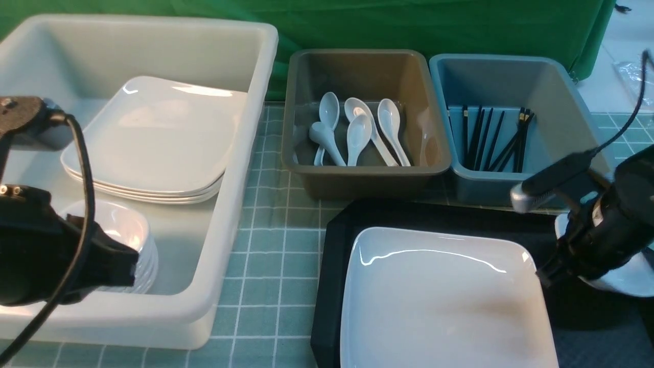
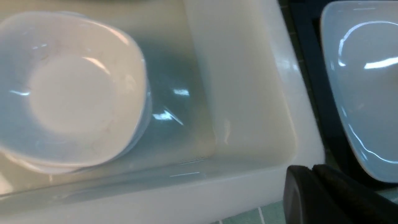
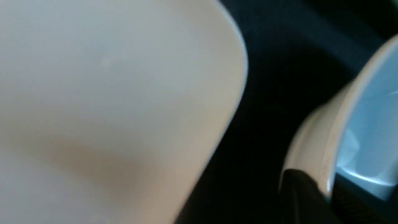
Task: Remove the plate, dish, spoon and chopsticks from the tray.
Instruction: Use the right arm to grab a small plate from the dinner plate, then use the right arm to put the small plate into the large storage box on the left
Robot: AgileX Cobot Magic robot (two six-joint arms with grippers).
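Note:
The large white plate lies on the black tray at the front right. Beside its right edge, a small white dish is held tilted just off the tray. My right gripper is shut on the dish's rim. In the right wrist view one finger presses the dish from outside and the other is inside. My left gripper is shut and empty, low over the front wall of the white bin. No spoon or chopsticks show on the visible part of the tray.
The white bin holds stacked large plates and a stack of small dishes. Behind the tray, a grey bin holds several white spoons and a blue bin holds several black chopsticks. A green gridded mat covers the table.

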